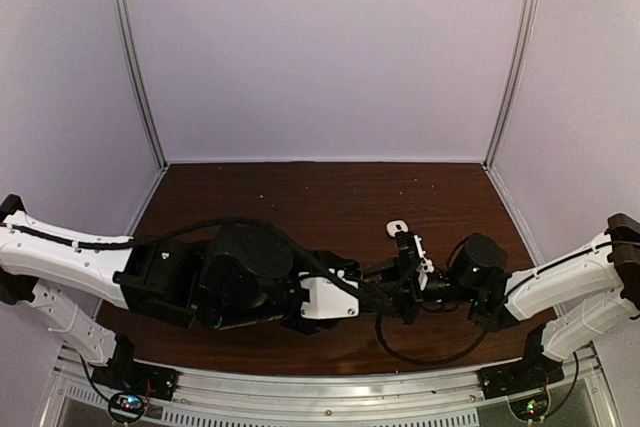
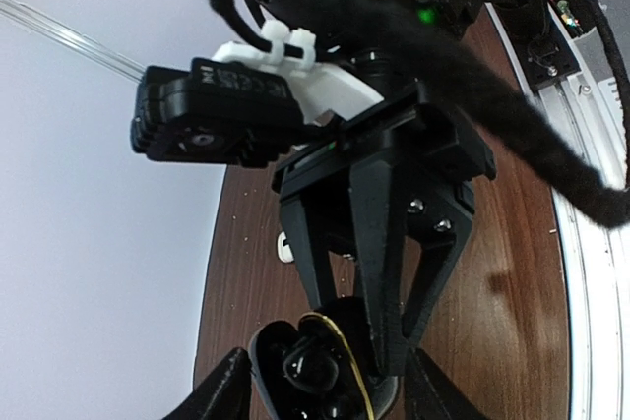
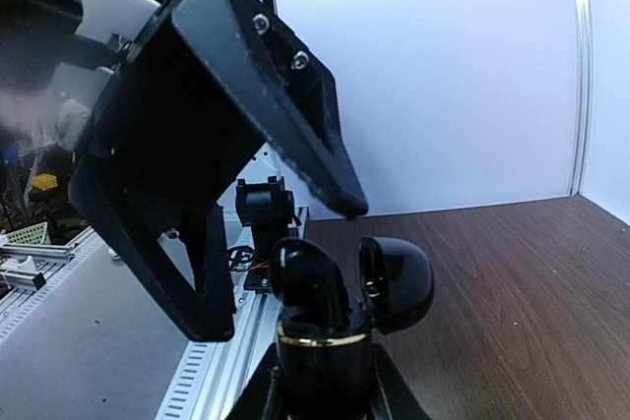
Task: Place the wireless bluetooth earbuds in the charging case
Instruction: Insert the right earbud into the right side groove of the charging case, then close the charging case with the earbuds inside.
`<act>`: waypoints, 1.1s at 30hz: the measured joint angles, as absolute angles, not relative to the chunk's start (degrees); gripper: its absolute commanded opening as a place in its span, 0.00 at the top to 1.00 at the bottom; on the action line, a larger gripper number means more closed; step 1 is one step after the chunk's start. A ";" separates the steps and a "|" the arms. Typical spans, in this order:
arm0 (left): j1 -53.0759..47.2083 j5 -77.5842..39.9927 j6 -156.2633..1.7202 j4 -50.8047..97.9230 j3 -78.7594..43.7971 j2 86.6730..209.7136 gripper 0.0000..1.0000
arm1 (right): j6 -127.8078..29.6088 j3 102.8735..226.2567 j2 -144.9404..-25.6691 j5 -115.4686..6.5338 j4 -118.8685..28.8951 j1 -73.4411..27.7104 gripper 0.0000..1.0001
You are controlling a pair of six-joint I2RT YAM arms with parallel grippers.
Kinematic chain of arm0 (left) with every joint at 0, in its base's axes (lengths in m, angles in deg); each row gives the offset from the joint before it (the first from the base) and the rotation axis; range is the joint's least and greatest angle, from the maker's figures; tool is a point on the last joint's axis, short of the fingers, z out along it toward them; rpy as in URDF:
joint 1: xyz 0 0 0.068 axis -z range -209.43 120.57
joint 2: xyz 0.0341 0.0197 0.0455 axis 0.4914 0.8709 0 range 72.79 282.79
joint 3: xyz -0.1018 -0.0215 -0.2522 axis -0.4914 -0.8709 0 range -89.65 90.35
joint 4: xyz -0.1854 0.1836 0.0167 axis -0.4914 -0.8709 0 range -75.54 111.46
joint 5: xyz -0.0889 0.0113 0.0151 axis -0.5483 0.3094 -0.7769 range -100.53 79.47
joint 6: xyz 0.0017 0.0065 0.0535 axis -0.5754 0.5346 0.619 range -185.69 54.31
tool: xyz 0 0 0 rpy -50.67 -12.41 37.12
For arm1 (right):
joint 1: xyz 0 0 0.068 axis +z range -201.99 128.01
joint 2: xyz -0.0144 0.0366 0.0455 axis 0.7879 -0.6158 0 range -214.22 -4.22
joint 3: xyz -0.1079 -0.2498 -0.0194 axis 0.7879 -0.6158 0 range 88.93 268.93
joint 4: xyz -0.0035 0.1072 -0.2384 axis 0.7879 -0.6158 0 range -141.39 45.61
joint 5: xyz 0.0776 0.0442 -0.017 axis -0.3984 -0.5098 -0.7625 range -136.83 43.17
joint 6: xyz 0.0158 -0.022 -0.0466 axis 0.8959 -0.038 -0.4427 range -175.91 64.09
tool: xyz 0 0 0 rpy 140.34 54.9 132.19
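Earbud (image 3: 307, 280) in case (image 3: 325, 366) betw. R fingers (image 3: 258, 392).

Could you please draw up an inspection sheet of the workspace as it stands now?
Surface: dark wood table, a few pale specks.
Job's things: black charging case, lid open; black earbud standing in its opening.
Clutter: small white item on the table, too small to identify.
Grippers: left gripper open, close above the case; right gripper shut on the case.
Cables: black cable loop lying by the right arm.
Surroundings: pale walls; metal rail at the near edge.
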State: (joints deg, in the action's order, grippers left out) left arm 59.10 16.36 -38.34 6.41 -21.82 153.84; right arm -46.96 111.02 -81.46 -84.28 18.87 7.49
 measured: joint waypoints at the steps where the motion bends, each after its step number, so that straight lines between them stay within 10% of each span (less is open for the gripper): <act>1: 59.10 16.36 -38.56 6.65 -21.82 153.32 0.43 | -46.94 111.02 -81.48 -84.28 19.20 7.49 1.00; 33: 50.38 -1.45 -61.42 14.56 -25.77 145.39 0.53 | -46.70 111.00 -82.02 -82.55 22.28 7.73 1.00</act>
State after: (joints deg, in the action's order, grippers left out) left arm 50.38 -1.45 -61.42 14.56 -25.77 145.39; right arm -46.70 111.00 -82.02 -82.55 22.28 7.73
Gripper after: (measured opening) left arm 0.440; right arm 0.231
